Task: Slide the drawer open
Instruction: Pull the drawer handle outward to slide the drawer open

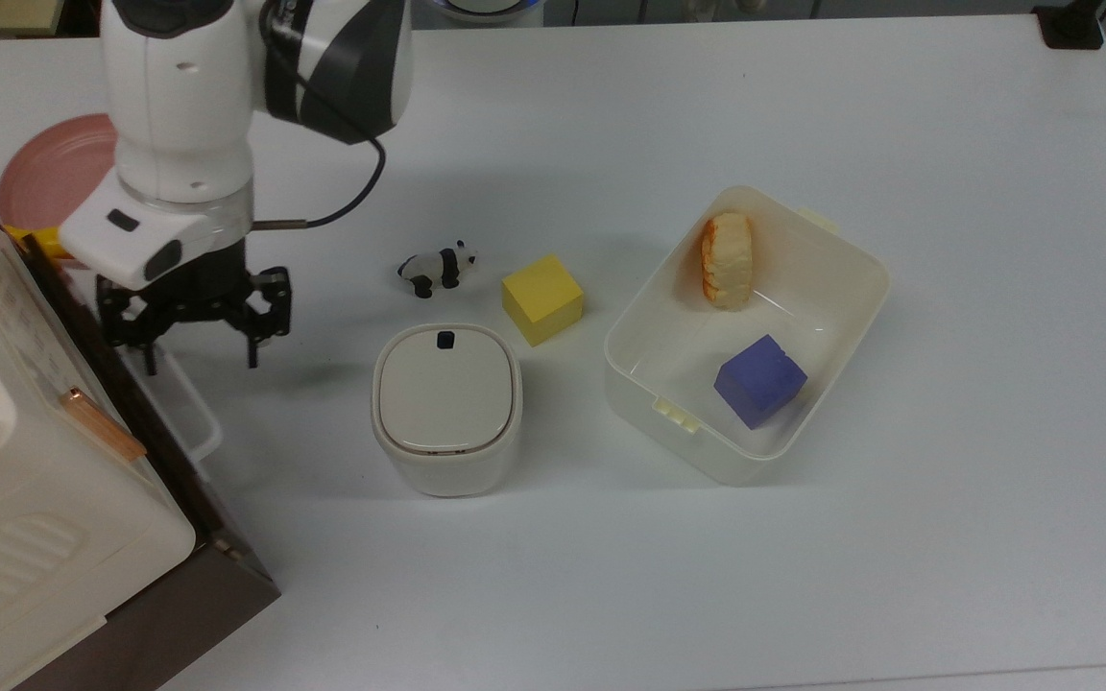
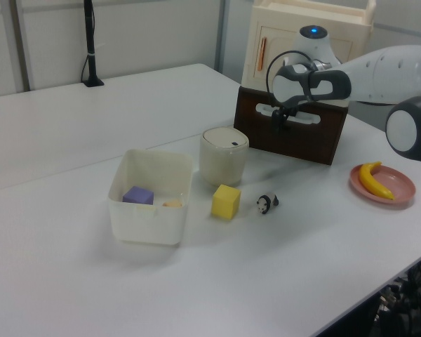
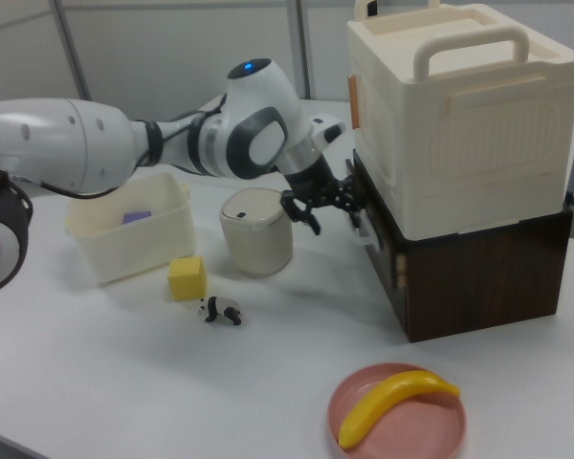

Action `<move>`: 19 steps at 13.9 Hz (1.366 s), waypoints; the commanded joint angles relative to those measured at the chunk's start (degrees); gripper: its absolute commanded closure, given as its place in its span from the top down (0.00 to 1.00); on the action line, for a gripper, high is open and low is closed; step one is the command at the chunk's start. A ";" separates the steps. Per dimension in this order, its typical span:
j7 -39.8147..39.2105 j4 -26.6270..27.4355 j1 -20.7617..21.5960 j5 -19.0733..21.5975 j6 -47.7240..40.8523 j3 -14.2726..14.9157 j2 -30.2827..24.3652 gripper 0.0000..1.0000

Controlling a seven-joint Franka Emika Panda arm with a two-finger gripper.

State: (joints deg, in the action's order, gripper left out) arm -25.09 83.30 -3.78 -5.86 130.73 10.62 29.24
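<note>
Looking across your workspace, you are seeing a broad white tabletop (image 1: pixel 803 595) that is carrying everything. In the left view, pale wall panels and a black stand (image 2: pixel 91 42) are sitting behind its far edge.

Your black two-finger gripper (image 1: pixel 198 341) is hanging at the white loop bar handle (image 1: pixel 190 413) of the dark brown drawer front (image 2: pixel 295 133). Its jaws are standing fairly wide; one finger is lying over the handle in the top view, the other on the table side of it. Whether the fingers are touching the bar, I cannot tell.

The drawer front is sitting at the top view's left edge, at the base of a dark wooden box under a large cream plastic case (image 3: pixel 459 115) with a moulded carry handle. In the right view, the front panel is appearing slightly proud of the box.

A cream lidded square container (image 1: pixel 445 408) is standing just beside the gripper, on the top view's right. Beyond it, a small panda figure (image 1: pixel 438 269) and a yellow cube (image 1: pixel 541 298) are lying near each other but apart. A white plastic tub (image 1: pixel 851 259) is holding a purple cube (image 1: pixel 759 380) and a piece of bread (image 1: pixel 727 260). A pink round plate (image 3: pixel 364 416) is carrying a yellow banana (image 3: pixel 392 402) close to the wooden box.
</note>
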 commanded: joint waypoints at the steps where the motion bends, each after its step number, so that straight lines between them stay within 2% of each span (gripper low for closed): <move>1: -0.31 2.13 4.12 1.11 -10.21 -0.34 -4.28 0.84; 4: -0.40 2.22 6.67 1.20 -15.66 -1.12 -5.59 0.84; 6: 0.03 2.40 6.86 1.20 -18.31 -3.58 -6.13 0.84; 8: 1.26 2.40 7.03 1.20 -18.32 -4.64 -6.48 0.84; 11: 3.19 2.40 8.08 1.11 -18.67 -5.35 -9.98 0.84; 13: 8.88 2.31 8.26 1.20 -22.78 -6.05 -11.83 1.00; 17: 22.07 3.36 7.21 1.20 -31.04 -10.96 -15.70 1.00; 19: 26.82 3.45 4.50 2.16 -34.56 -13.77 -17.02 1.00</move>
State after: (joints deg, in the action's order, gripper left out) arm -5.53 83.56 3.79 -5.33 100.46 0.79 16.42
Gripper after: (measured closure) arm 0.000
